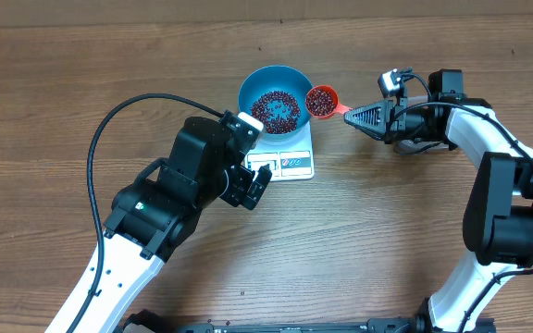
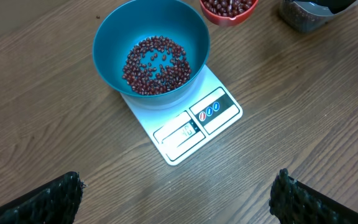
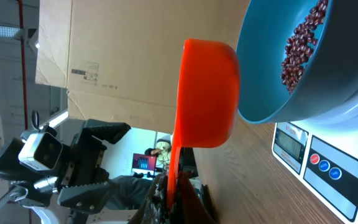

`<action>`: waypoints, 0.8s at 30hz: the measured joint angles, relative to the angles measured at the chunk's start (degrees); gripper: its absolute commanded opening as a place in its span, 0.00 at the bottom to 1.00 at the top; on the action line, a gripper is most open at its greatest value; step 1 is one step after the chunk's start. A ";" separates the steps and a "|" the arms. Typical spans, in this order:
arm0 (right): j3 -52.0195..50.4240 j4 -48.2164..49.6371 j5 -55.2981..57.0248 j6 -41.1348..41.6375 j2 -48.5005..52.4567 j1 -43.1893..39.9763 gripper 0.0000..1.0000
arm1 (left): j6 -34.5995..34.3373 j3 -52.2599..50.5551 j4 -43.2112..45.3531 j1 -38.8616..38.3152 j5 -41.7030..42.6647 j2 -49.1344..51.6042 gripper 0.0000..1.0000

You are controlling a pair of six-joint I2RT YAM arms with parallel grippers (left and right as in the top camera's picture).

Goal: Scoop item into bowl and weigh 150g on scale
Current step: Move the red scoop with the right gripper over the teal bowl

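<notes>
Two loads of beans [image 1: 275,109] show: a thin layer in the blue bowl [image 1: 246,91], which sits on the white scale [image 1: 294,159] so its weight registers, and a full orange scoop [image 3: 207,93] held level just beside the bowl's right rim, apparently poised to tip in. The right arm's jaws are clamped on the scoop's handle. The left arm's jaws stand wide, holding nothing, above the worktop [image 1: 387,231] near the scale, probably so its camera sees the display [image 2: 182,132].

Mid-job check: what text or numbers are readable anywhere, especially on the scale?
Scale display: digits are lit, too blurred to read.
Buttons on the scale: round coloured marks, no legible lettering.
Cardboard box label: print too small to read.
No other legible text.
</notes>
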 measured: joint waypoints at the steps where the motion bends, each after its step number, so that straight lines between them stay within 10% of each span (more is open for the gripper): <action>1: 0.00 0.11 0.04 0.17 0.00 0.00 0.04 | 0.00 0.00 0.00 0.00 0.00 0.00 1.00; 24: -0.13 22.77 8.70 23.30 0.00 7.13 0.04 | 0.00 0.00 0.00 0.00 0.00 0.00 1.00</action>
